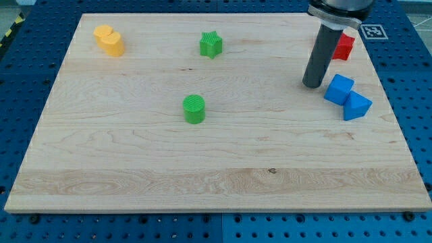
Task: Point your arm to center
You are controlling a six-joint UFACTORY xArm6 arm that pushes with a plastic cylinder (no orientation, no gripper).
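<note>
On the board's right side, toward the view's top, you find my tip (312, 84) resting on the wood. It is a plain dark rod: nothing on it opens or closes, and it has hold of nothing. It touches no block.

Nearest, just to the tip's right, sits the blue cube (338, 89), with a thin strip of wood between them. A blue wedge-like block (357, 106) touches that cube on its lower right. Behind the rod, toward the top right, the red block (345, 46) is partly hidden by it; its shape cannot be made out.

The centre of the wooden board (223, 182) lies well to the tip's left and somewhat toward the view's bottom. The green cylinder (194, 109) stands just left of that centre. The green star (210, 44) sits above it near the top edge. Two yellow blocks (109, 40), touching each other, lie far off at the top left.
</note>
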